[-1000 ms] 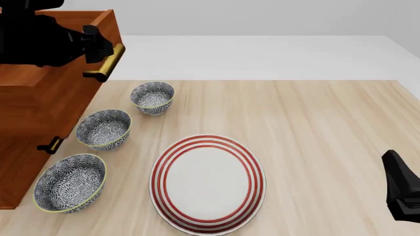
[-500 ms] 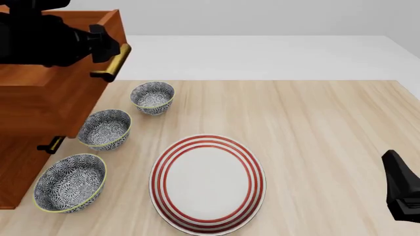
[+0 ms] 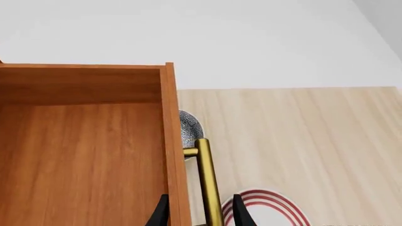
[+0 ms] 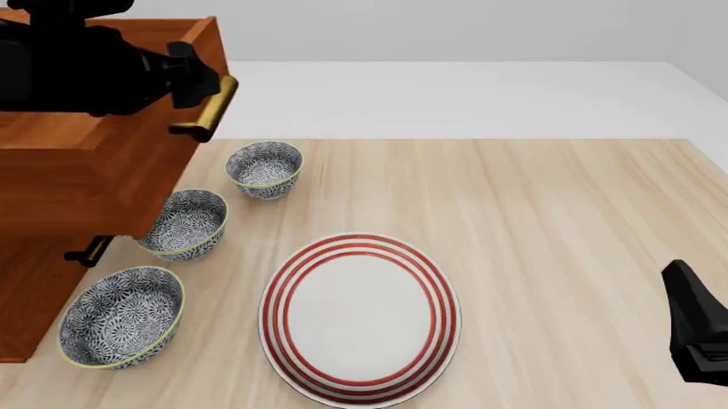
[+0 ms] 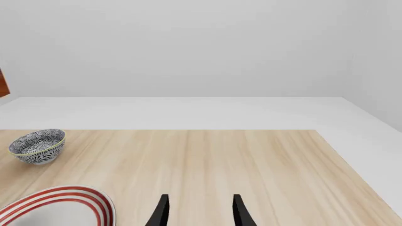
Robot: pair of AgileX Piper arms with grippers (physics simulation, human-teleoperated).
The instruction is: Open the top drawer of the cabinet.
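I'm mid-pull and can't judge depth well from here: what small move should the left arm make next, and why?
Probably keep drawing the left gripper straight outward a little more. Its fingers straddle the brass handle, and the top drawer already juts out of the cabinet, overhanging the middle bowl. A level pull should keep it above the bowls.
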